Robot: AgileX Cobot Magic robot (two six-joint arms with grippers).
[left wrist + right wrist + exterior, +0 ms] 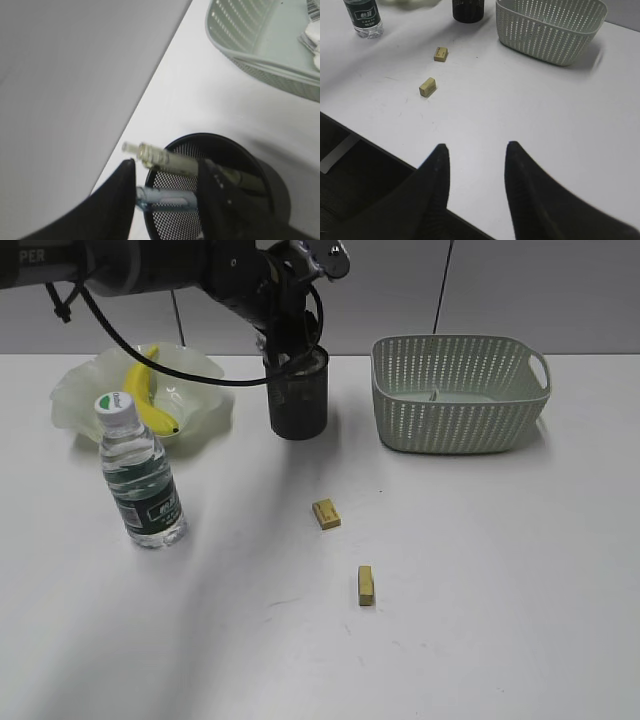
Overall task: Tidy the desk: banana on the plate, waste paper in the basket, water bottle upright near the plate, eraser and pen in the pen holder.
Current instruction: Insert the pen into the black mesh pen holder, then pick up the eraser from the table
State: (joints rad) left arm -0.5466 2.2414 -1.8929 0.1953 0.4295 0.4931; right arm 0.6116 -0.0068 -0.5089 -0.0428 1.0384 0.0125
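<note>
The banana [143, 390] lies on the pale-green plate [75, 400] at the back left. The water bottle [140, 475] stands upright in front of the plate. My left gripper [290, 345] hangs over the black mesh pen holder [297, 395]. In the left wrist view its jaws [167, 162] are open. A clear pen [165, 156] leans on the holder's rim [220, 140], and a bluish pen [167, 198] lies between the jaws. Two yellow erasers [326, 513] [366, 584] lie on the desk [480, 570]. Waste paper [312, 37] lies in the basket [460, 390]. My right gripper [475, 147] is open and empty.
The right gripper hovers over the desk's front edge [380, 145], with dark floor below. In the right wrist view the erasers [440, 53] [427, 86], bottle [364, 15], pen holder [468, 10] and basket [550, 27] lie far ahead. A grey wall backs the desk.
</note>
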